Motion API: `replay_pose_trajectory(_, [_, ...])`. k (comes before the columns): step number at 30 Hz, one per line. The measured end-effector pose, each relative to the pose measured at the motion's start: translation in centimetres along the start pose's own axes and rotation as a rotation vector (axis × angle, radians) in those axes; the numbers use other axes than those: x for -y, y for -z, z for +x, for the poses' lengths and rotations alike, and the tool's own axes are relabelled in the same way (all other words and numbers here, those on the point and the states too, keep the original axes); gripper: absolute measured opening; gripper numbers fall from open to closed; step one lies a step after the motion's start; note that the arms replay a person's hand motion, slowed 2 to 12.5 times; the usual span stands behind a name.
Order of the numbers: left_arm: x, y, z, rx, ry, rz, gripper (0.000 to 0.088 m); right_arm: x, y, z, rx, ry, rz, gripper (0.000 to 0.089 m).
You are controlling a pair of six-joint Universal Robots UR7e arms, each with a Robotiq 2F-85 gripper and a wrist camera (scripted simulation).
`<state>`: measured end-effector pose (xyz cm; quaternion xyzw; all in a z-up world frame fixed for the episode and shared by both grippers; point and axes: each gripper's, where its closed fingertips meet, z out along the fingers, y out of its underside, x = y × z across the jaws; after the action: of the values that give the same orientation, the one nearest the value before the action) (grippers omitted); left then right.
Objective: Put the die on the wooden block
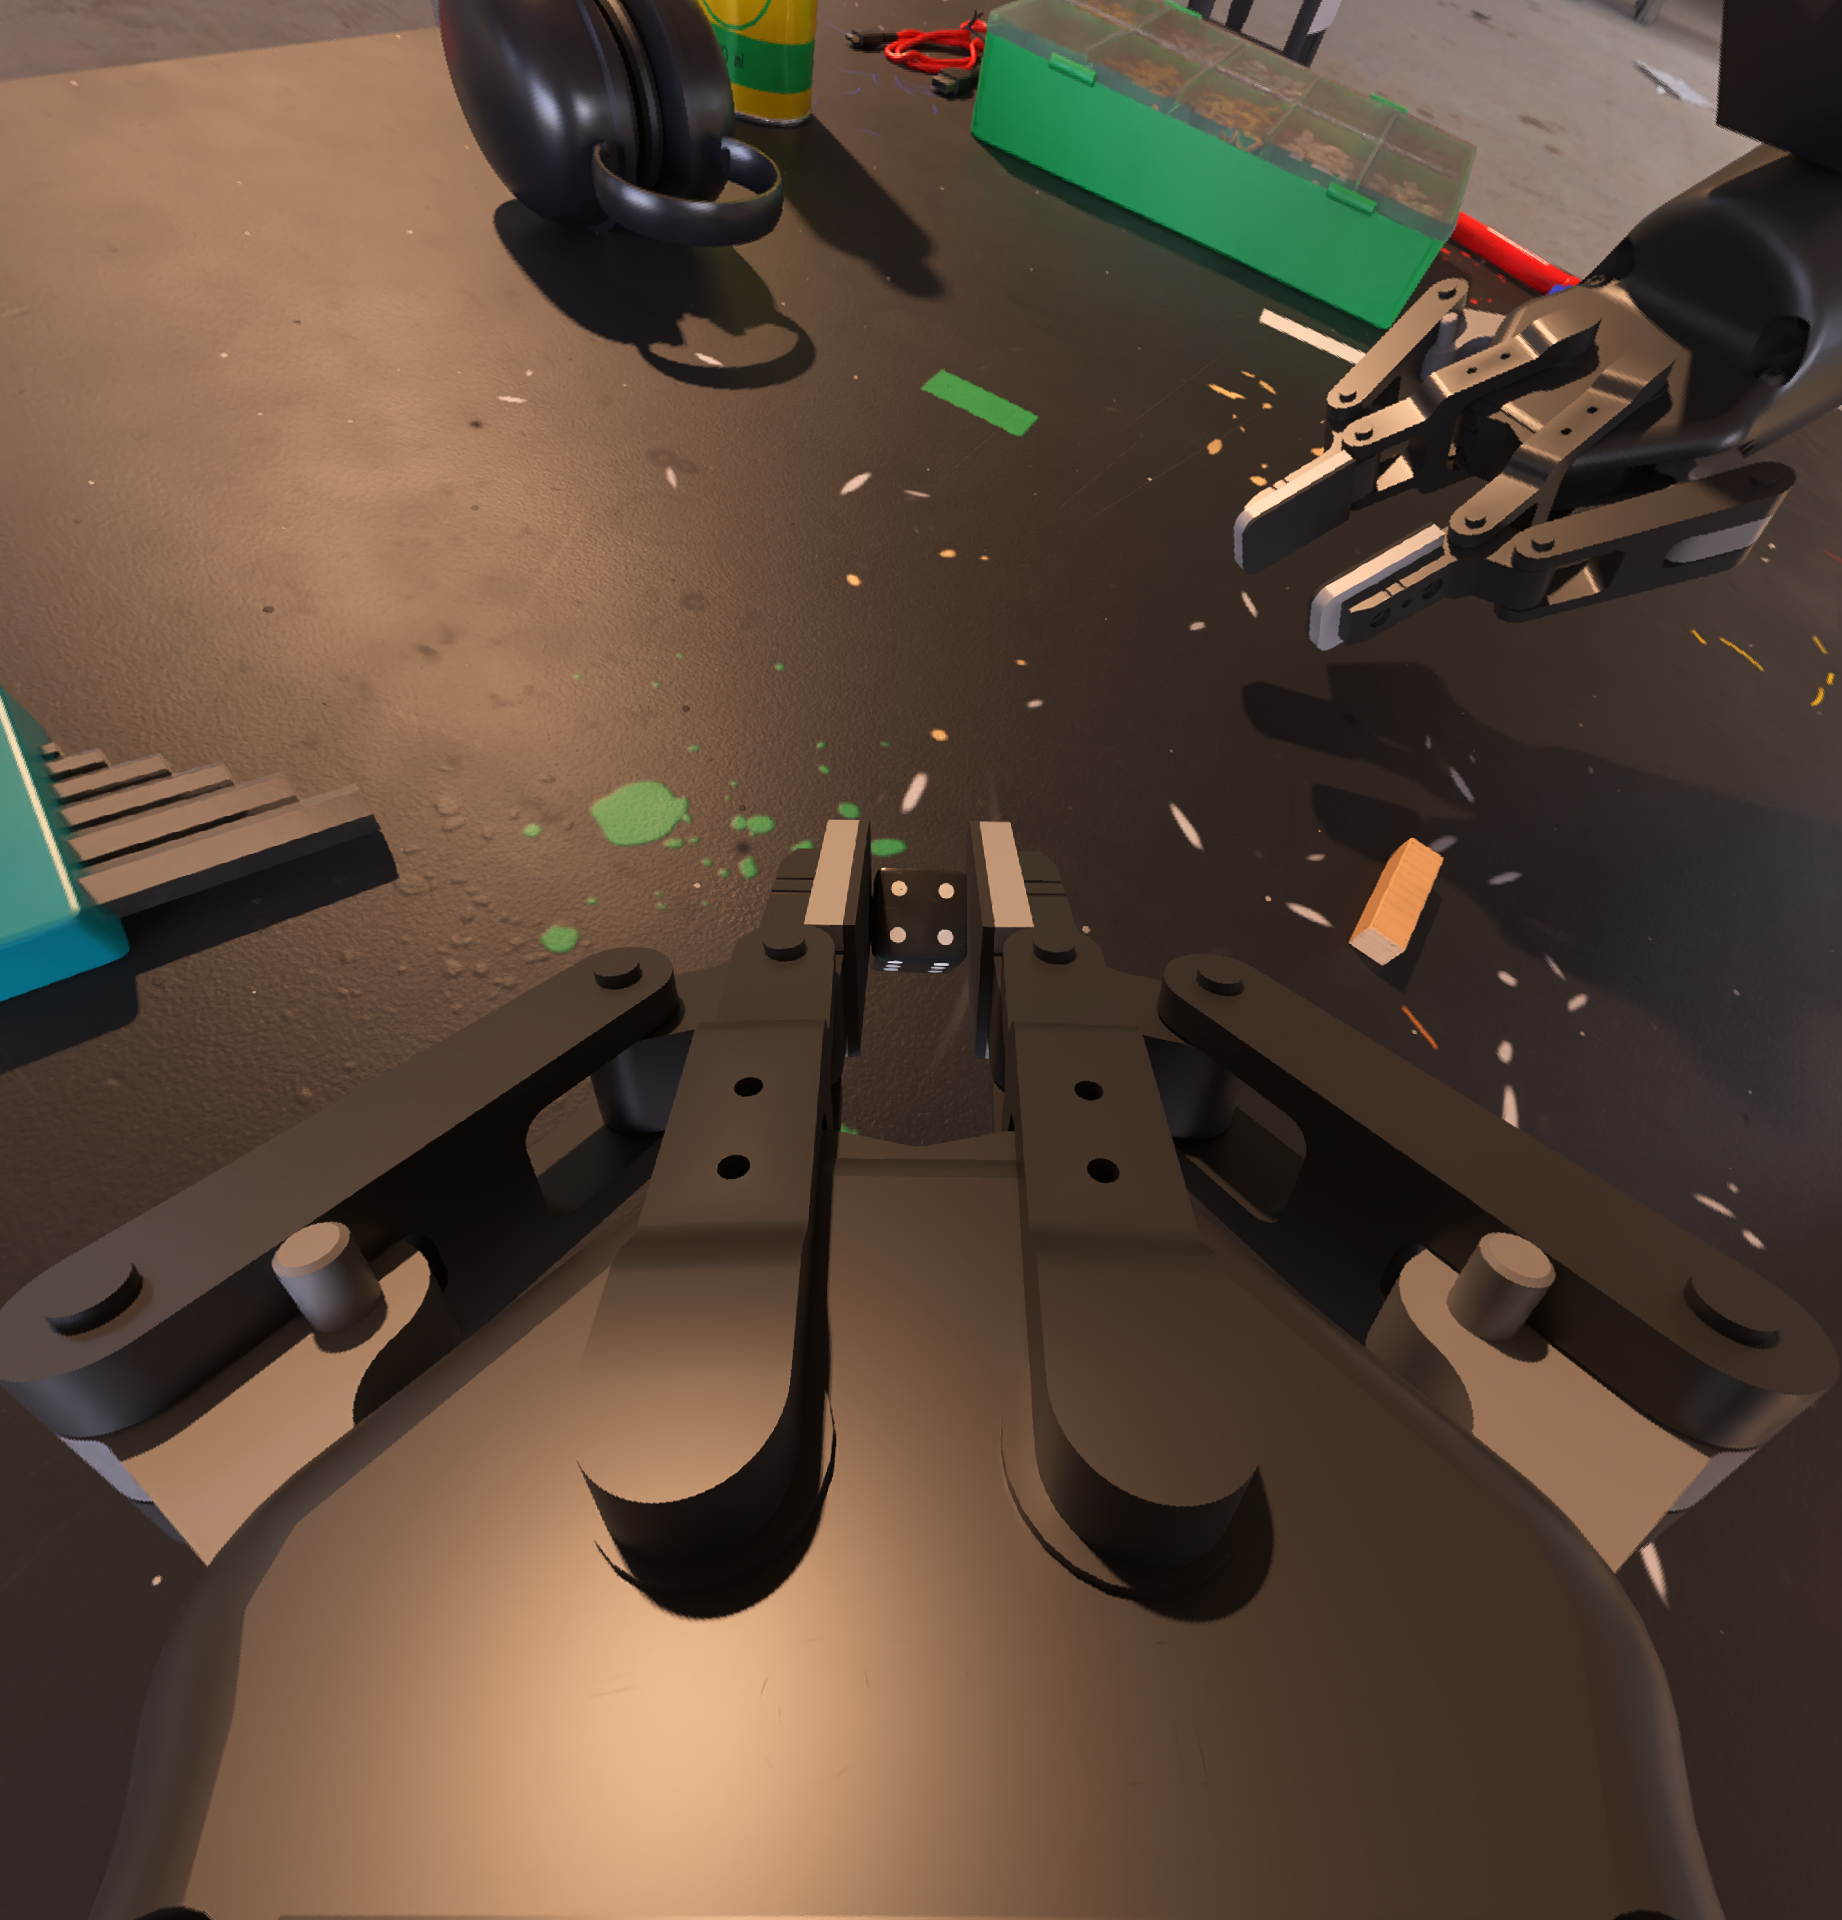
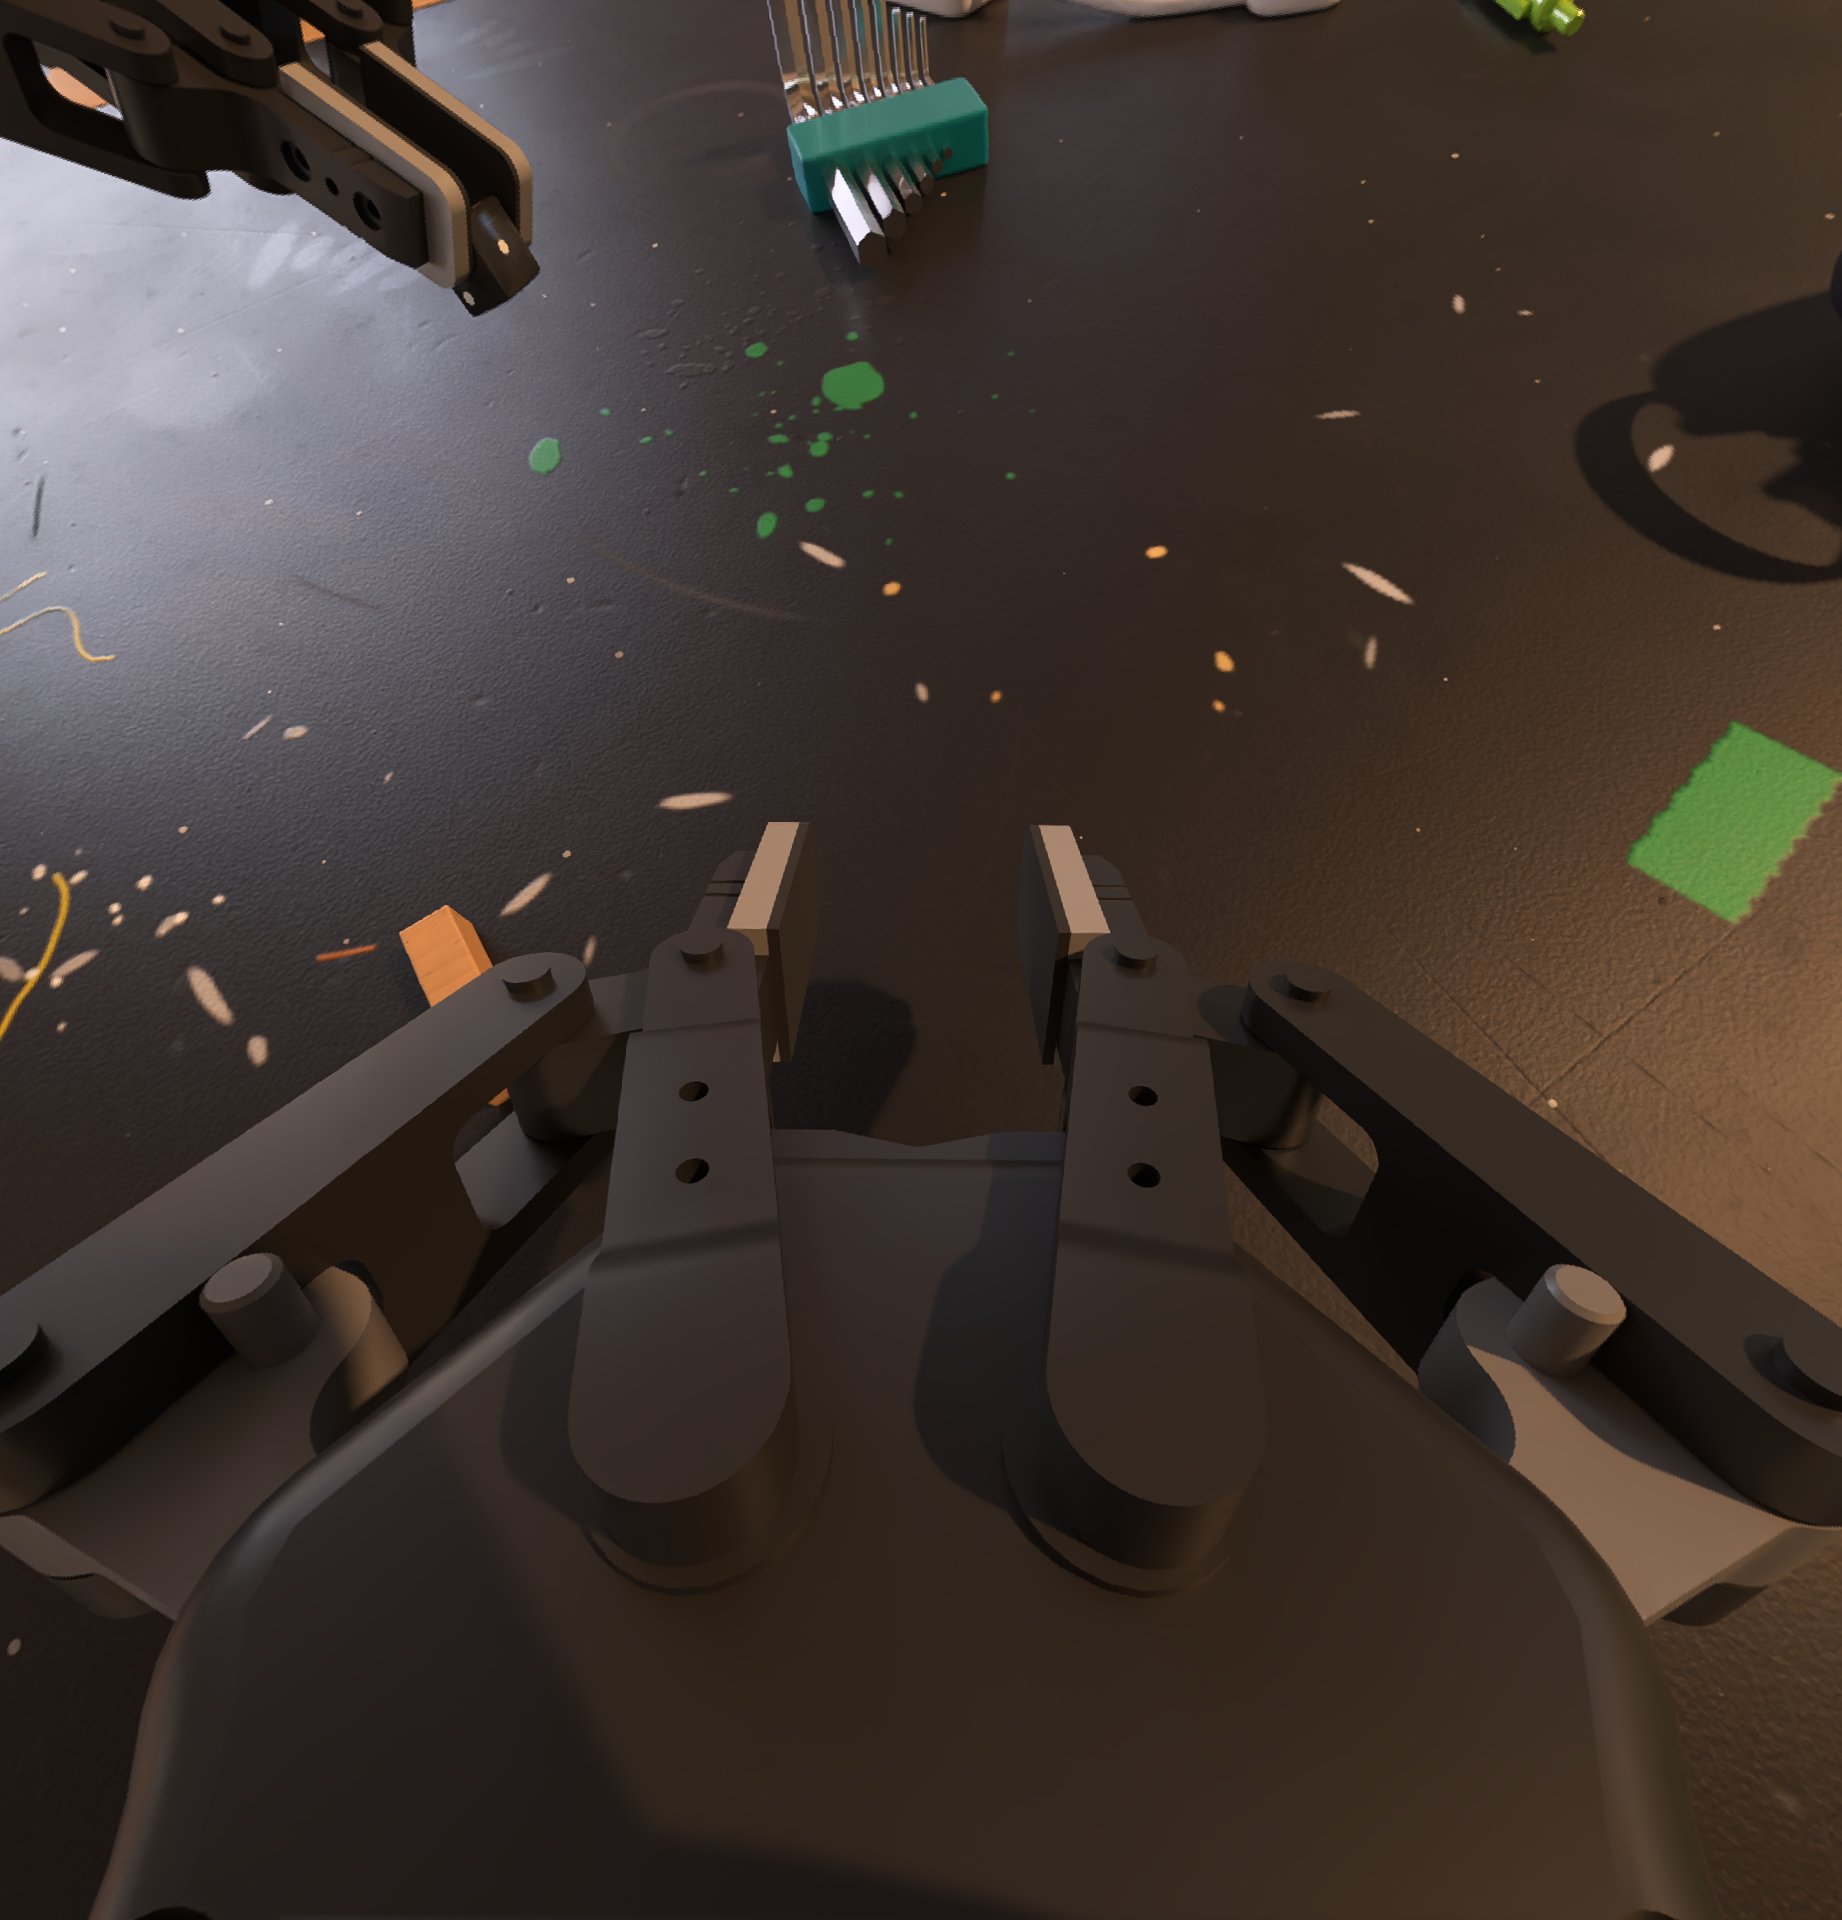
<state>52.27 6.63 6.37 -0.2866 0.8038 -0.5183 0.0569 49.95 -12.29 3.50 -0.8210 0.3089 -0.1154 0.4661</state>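
The left gripper [image 1: 919,878] is seen low and close over the dark table [image 1: 377,520], pointing forward. Its jaws are clamped on the die [image 1: 918,914], one on each side. The die is black with white dots, and four dots are shown on its top face. In the right wrist view the die [image 2: 496,244] is seen held up off the table at the tip of the left gripper [image 2: 470,223].

The wooden block [image 1: 1397,900] is found just to the right of the die, a little apart from it. It is small and orange-brown, and it is lying on the table with nothing on it. Green paint spots [image 1: 642,812] are seen on the table just to the left of the die.

A blue-green holder of hex keys [image 1: 86,831] is placed further to the left of the die.

The right gripper [image 1: 1286,587] is held up in the air, beyond the wooden block and to the right of the die. It is tilted down toward the table, and its shadow is cast near the block. Its jaws are apart and nothing is held between them. In its own view the right gripper [image 2: 922,883] is seen with the wooden block [image 2: 444,954] close by on its left side.

Far behind the die, a green strip of tape [image 1: 979,402] is stuck flat on the table. Further back, a black wheel [image 1: 595,114], a yellow and green can [image 1: 771,62] and a green box [image 1: 1208,156] with a clear lid are standing.
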Motion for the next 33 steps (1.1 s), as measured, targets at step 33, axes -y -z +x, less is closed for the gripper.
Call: replay_pose_trajectory(33, [0.7, -0.7, 2.3, -0.114, -0.004, 0.031, 0.0165, 0.1, 0.0, -0.1, 0.001, 0.005, 0.002, 0.0352])
